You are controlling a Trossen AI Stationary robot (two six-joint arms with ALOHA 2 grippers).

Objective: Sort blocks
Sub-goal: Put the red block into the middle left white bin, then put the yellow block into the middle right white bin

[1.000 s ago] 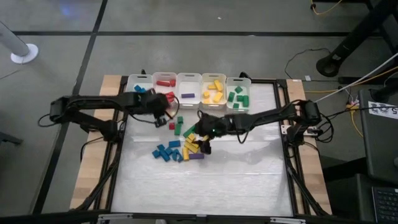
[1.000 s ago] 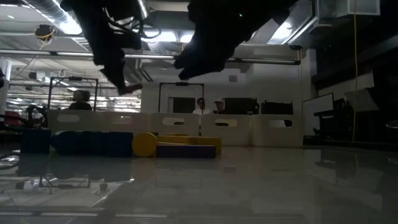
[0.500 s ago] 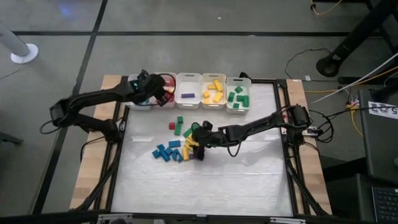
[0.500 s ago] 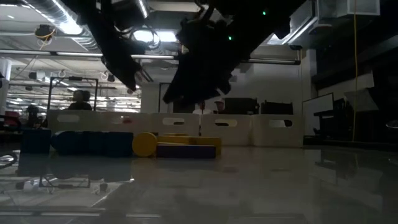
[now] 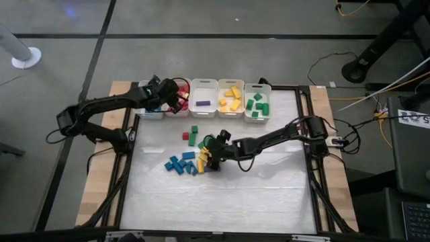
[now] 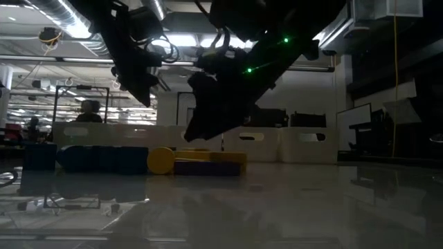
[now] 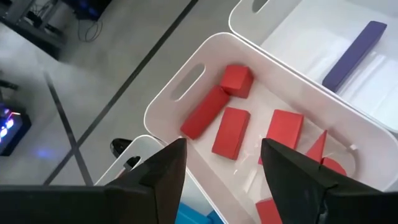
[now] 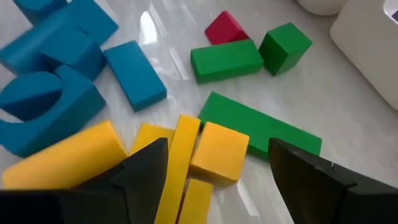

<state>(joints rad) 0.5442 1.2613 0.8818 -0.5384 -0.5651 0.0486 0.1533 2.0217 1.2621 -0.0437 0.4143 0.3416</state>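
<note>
Loose blocks lie in a heap mid-table: blue ones (image 5: 178, 163), yellow ones (image 5: 201, 161), green ones (image 5: 193, 134) and a red one (image 5: 186, 136). My right gripper (image 5: 213, 150) hangs open low over the heap, its fingers on either side of the yellow blocks (image 8: 214, 152) without touching them. Beyond them lie a green bar (image 8: 261, 127) and blue blocks (image 8: 134, 74). My left gripper (image 7: 224, 180) stands open above the bin of red blocks (image 7: 230, 130), holding nothing.
Five white bins stand in a row at the table's far edge, holding blue (image 5: 151, 101), red (image 5: 180, 89), purple (image 5: 203, 97), yellow (image 5: 230, 97) and green (image 5: 257, 102) blocks. The near half of the white table top (image 5: 222, 202) is bare. People show in the room behind (image 6: 223, 117).
My left gripper has swung toward the far edge, from beside the bins to above the red bin. The red block seen at its fingertips a second ago is gone from them. My right gripper has sunk and tipped down onto the heap's yellow blocks, staying open.
</note>
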